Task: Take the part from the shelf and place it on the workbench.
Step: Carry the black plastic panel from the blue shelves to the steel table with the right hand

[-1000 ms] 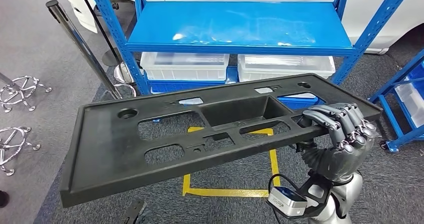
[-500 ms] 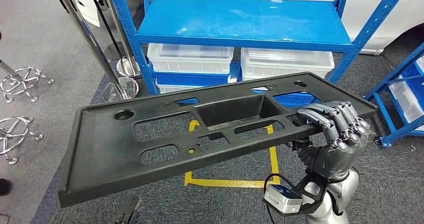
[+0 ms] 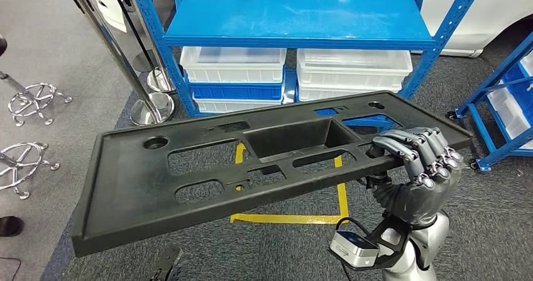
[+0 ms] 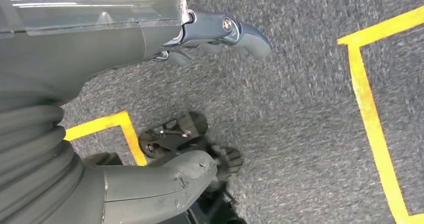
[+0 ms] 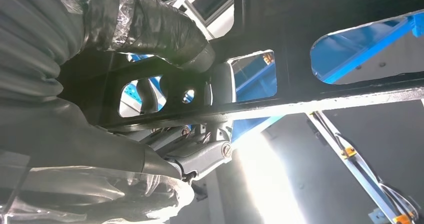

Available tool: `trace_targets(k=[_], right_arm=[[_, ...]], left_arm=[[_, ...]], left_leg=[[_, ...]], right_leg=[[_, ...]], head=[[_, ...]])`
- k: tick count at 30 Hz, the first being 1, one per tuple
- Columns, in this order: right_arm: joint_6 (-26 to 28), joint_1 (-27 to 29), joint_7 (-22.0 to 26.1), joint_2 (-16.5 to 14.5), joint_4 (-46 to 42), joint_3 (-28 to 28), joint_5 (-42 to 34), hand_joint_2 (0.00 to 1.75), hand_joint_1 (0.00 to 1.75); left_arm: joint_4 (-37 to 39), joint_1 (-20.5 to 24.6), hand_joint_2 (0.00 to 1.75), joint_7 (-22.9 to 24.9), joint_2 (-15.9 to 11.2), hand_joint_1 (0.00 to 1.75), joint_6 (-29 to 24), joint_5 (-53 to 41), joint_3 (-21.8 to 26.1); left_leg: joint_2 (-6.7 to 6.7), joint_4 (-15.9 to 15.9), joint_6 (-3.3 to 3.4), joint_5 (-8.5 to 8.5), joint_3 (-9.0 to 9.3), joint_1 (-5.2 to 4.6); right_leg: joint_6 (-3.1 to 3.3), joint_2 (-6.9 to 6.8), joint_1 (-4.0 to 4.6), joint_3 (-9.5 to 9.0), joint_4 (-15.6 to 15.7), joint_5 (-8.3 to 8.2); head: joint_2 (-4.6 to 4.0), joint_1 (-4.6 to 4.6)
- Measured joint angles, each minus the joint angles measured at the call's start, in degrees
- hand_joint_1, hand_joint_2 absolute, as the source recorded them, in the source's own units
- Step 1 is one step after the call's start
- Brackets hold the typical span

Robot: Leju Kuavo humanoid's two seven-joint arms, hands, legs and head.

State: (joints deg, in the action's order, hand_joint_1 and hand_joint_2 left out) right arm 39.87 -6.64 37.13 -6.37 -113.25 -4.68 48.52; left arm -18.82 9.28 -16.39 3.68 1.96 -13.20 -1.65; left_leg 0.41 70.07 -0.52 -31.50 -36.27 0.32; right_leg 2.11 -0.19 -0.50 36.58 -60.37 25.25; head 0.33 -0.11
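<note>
My right hand (image 3: 418, 161) grips the near long edge of the black moulded panel (image 3: 251, 161), fingers curled over the top and thumb beneath; the right wrist view shows the rail clamped between them. The grip sits near the panel's right end, so most of its length cantilevers across my front towards my left, and the far left corner hangs slightly lower. Judgement: a one-end hold like this puts a heavy twisting load on the wrist.

My left hand (image 4: 190, 98) hangs low over the grey carpet (image 4: 300, 108) and its yellow floor tape (image 4: 367, 103), thumb and fingers apart, holding nothing. It could support the free end.

The panel is off the shelf, carried flat at about chest height. Beyond it stands the blue shelf (image 3: 295, 17), with white bins (image 3: 234, 64) stacked underneath. A chrome stanchion (image 3: 119, 61) stands to the left. Workbench: none seen, so the placing is not yet done.
</note>
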Motion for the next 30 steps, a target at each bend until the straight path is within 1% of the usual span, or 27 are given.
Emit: trace_targets(k=[2, 3, 4, 5, 6, 7, 8, 9, 11, 12, 13, 14, 15, 16, 17, 18, 19, 20, 21, 22, 23, 24, 26, 27, 28, 29, 30], right_arm=[[0.0, 0.0, 0.0, 0.0, 0.0, 0.0, 0.0, 1.75, 1.75], [0.0, -0.1, 0.1, 0.0, 0.0, 0.0, 0.0, 1.75, 1.75], [0.0, -0.1, 0.2, 0.0, 0.0, 0.0, 0.0, 1.75, 1.75], [0.0, -0.1, 0.3, 0.0, 0.0, 0.0, 0.0, 1.75, 1.75], [0.0, -0.1, 0.4, -0.1, 0.0, 0.0, 0.0, 1.75, 1.75], [0.0, -0.1, 0.5, -0.1, 0.0, 0.0, -0.1, 1.75, 1.75], [0.0, -0.1, 0.5, -0.1, -0.1, 0.0, -0.1, 1.75, 1.75], [0.0, -0.1, 0.6, -0.2, -0.1, 0.0, -0.1, 1.75, 1.75], [0.0, 0.0, 0.7, -0.2, -0.1, 0.0, -0.2, 1.75, 1.75], [0.0, 0.1, 0.7, -0.2, -0.1, 0.0, -0.2, 1.75, 1.75], [0.0, 0.2, 0.7, -0.2, -0.1, 0.0, -0.2, 1.75, 1.75], [0.0, 0.2, 0.7, -0.2, -0.1, 0.0, -0.2, 1.75, 1.75], [0.0, 0.2, 0.8, -0.2, -0.1, 0.0, -0.2, 1.75, 1.75], [0.0, 0.2, 0.9, -0.2, -0.1, 0.0, -0.2, 1.75, 1.75], [0.0, 0.2, 1.0, -0.2, -0.1, 0.0, -0.2, 1.75, 1.75], [0.0, 0.2, 1.1, -0.2, -0.2, 0.0, -0.2, 1.75, 1.75], [0.0, 0.1, 1.1, -0.2, -0.2, 0.0, -0.2, 1.75, 1.75], [0.0, 0.1, 1.1, -0.3, -0.3, 0.0, -0.2, 1.75, 1.75], [0.0, 0.1, 1.1, -0.3, -0.3, 0.0, -0.2, 1.75, 1.75], [0.0, 0.1, 1.1, -0.4, -0.3, 0.0, -0.2, 1.75, 1.75], [0.0, 0.0, 1.1, -0.5, -0.3, 0.0, -0.2, 1.75, 1.75], [0.0, 0.0, 1.1, -0.6, -0.4, 0.0, -0.2, 1.75, 1.75], [0.0, -0.1, 1.1, -0.7, -0.4, 0.0, -0.2, 1.75, 1.75], [0.0, -0.1, 1.1, -0.8, -0.4, 0.0, -0.2, 1.75, 1.75], [0.0, -0.1, 1.1, -0.8, -0.4, 0.0, -0.2, 1.75, 1.75], [0.0, -0.1, 1.1, -0.8, -0.4, 0.0, -0.2, 1.75, 1.75], [0.0, -0.1, 1.1, -0.8, -0.4, 0.0, -0.2, 1.75, 1.75]], left_arm=[[0.0, 0.2, 1.75, 0.0, 0.1, 0.0, 0.1, 0.0, -0.2], [0.0, 0.3, 1.75, 0.0, 0.1, 0.0, 0.1, 0.0, -0.3], [0.0, 0.4, 1.75, -0.1, 0.1, 0.0, 0.1, 0.0, -0.4], [0.0, 0.4, 1.75, -0.1, 0.1, 0.0, 0.1, 0.1, -0.5], [0.0, 0.4, 1.75, -0.1, 0.1, 0.0, 0.1, 0.1, -0.6], [0.0, 0.4, 1.75, -0.1, 0.1, 0.0, 0.1, 0.2, -0.7], [0.0, 0.5, 1.75, -0.1, 0.1, 0.0, 0.1, 0.3, -0.8], [0.0, 0.6, 1.75, -0.1, 0.1, 0.0, 0.0, 0.4, -0.8], [0.0, 0.7, 1.75, 0.0, 0.1, 0.0, -0.1, 0.5, -1.0], [0.0, 0.7, 1.75, 0.0, 0.1, 0.0, -0.2, 0.5, -1.1], [0.0, 0.7, 1.75, 0.0, 0.1, 0.0, -0.2, 0.6, -1.1], [0.0, 0.6, 1.75, 0.1, 0.1, 0.0, -0.3, 0.6, -1.1], [0.0, 0.7, 1.75, 0.1, 0.1, 0.0, -0.3, 0.6, -1.2], [0.0, 0.7, 1.75, 0.1, 0.1, 0.0, -0.4, 0.6, -1.2], [0.0, 0.7, 1.75, 0.1, 0.1, 0.0, -0.5, 0.6, -1.2], [0.0, 0.7, 1.75, 0.1, 0.1, 0.0, -0.5, 0.6, -1.2], [0.0, 0.7, 1.75, 0.1, 0.1, 0.0, -0.6, 0.6, -1.2], [0.0, 0.7, 1.75, 0.1, 0.1, 0.0, -0.6, 0.6, -1.2], [0.0, 0.7, 1.75, 0.1, 0.1, 0.0, -0.6, 0.6, -1.2], [0.0, 0.6, 1.75, 0.1, 0.1, 0.0, -0.6, 0.6, -1.3], [0.0, 0.6, 1.75, 0.1, 0.1, 0.0, -0.6, 0.6, -1.3], [0.0, 0.6, 1.75, 0.1, 0.1, 0.0, -0.6, 0.6, -1.3], [0.0, 0.6, 1.75, 0.2, 0.1, 0.0, -0.6, 0.6, -1.4], [0.0, 0.6, 1.75, 0.2, 0.1, 0.0, -0.6, 0.6, -1.5], [0.0, 0.6, 1.75, 0.2, 0.1, 0.0, -0.6, 0.6, -1.5], [0.0, 0.7, 1.75, 0.2, 0.1, 0.0, -0.6, 0.6, -1.5], [0.0, 0.7, 1.75, 0.2, 0.1, 0.0, -0.6, 0.6, -1.5]], left_leg=[[-0.14, -8.1, 0.81, 1.95, 5.17, -0.31], [-0.21, -10.9, 1.12, 2.24, 6.83, -0.53], [-0.27, -12.3, 1.34, 2.16, 7.5, -0.73], [-0.27, -12.8, 1.51, 2.43, 7.64, -0.89], [-0.24, -13.3, 1.82, 3.01, 7.61, -0.79], [-0.12, -13.9, 2.14, 3.72, 7.56, -0.68], [0.01, -14.5, 2.56, 4.44, 7.42, -0.53], [0.15, -14.9, 2.88, 5.1, 7.13, -0.36], [0.28, -14.8, 3.16, 5.91, 5.95, -0.44], [0.3, -14.5, 3.11, 6.24, 5.22, -0.46], [0.32, -14.1, 3.01, 6.52, 4.44, -0.45], [0.34, -13.6, 2.88, 6.73, 3.65, -0.4], [0.34, -13.0, 2.74, 6.88, 2.85, -0.32], [0.33, -12.2, 2.54, 6.95, 2.06, -0.24], [0.3, -11.5, 2.29, 6.99, 1.3, -0.24], [0.27, -10.8, 1.97, 7.1, 0.7, -0.27], [0.24, -10.4, 1.6, 7.26, 0.26, -0.32], [0.2, -10.2, 1.2, 7.54, -0.03, -0.34], [0.18, -10.2, 0.8, 7.84, -0.22, -0.27], [0.15, -9.9, 0.41, 7.52, -0.54, -0.15], [0.12, -9.1, 0.04, 6.35, -1.03, -0.02], [0.09, -7.5, -0.26, 4.26, -1.69, 0.09], [0.08, -1.3, -0.65, -1.26, -3.31, 0.23], [0.07, 2.0, -0.72, -3.13, -3.89, 0.26], [0.06, 4.4, -0.69, -3.73, -3.92, 0.27], [0.05, 5.1, -0.57, -3.02, -3.14, 0.25], [0.02, 3.9, -0.38, -1.44, -1.41, 0.21]], right_leg=[[-0.32, 0.0, 0.01, 0.45, 0.0, -0.55], [-0.62, -0.02, -0.05, 0.59, 0.1, -0.89], [-0.96, -0.06, -0.16, 0.69, 0.2, -1.27], [-1.34, -0.07, -0.24, 0.73, 0.5, -1.76], [-1.66, -0.08, -0.31, 0.77, 0.7, -2.04], [-1.92, -0.04, -0.32, 0.84, 0.7, -1.83], [-2.15, 0.01, -0.3, 1.15, 0.0, -0.78], [-2.35, 0.07, -0.29, 1.81, -1.9, 1.22], [-2.79, 0.13, -0.39, 3.84, -8.5, 6.13], [-3.03, 0.13, -0.48, 4.62, -11.8, 7.65], [-3.27, 0.12, -0.61, 4.7, -13.6, 7.95], [-3.49, 0.11, -0.78, 3.95, -13.8, 7.25], [-3.69, 0.09, -0.99, 2.08, -11.7, 5.81], [-3.89, 0.06, -1.2, -0.25, -8.4, 4.88], [-3.91, 0.08, -1.16, -2.38, -5.1, 4.45], [-3.73, 0.12, -1.09, -3.85, -2.6, 4.32], [-3.45, 0.19, -0.95, -4.37, -1.4, 4.66], [-2.98, 0.26, -0.72, -4.29, -1.3, 4.56], [-2.42, 0.26, -0.73, -3.94, -1.3, 4.22], [-1.85, 0.22, -0.72, -3.57, -1.1, 3.81], [-1.23, 0.14, -0.72, -3.06, -1.0, 3.25], [-0.69, 0.06, -0.76, -2.46, -0.9, 2.65], [-0.13, -0.02, -0.62, -0.98, -0.9, 1.42], [-0.04, -0.03, -0.5, -0.17, -0.9, 0.79], [0.0, -0.03, -0.37, 0.7, -0.9, 0.12], [-0.02, -0.03, -0.29, 1.57, -0.9, -0.54], [-0.07, -0.02, -0.24, 2.37, -0.9, -1.19]], head=[[0.0, 0.02], [0.0, 0.02], [0.0, 0.02], [0.0, 0.01], [0.0, 0.01], [0.0, 0.01], [0.0, 0.02], [0.0, 0.03], [0.0, 0.04], [0.0, 0.03], [0.0, 0.03], [0.0, 0.03], [0.0, 0.02], [0.0, 0.02], [0.0, 0.02], [0.0, 0.01], [0.0, 0.01], [0.0, 0.01], [0.0, 0.01], [0.0, 0.02], [0.0, 0.01], [0.0, 0.0], [0.0, -0.02], [0.0, -0.02], [0.0, -0.02], [0.0, -0.02], [0.0, -0.02]])
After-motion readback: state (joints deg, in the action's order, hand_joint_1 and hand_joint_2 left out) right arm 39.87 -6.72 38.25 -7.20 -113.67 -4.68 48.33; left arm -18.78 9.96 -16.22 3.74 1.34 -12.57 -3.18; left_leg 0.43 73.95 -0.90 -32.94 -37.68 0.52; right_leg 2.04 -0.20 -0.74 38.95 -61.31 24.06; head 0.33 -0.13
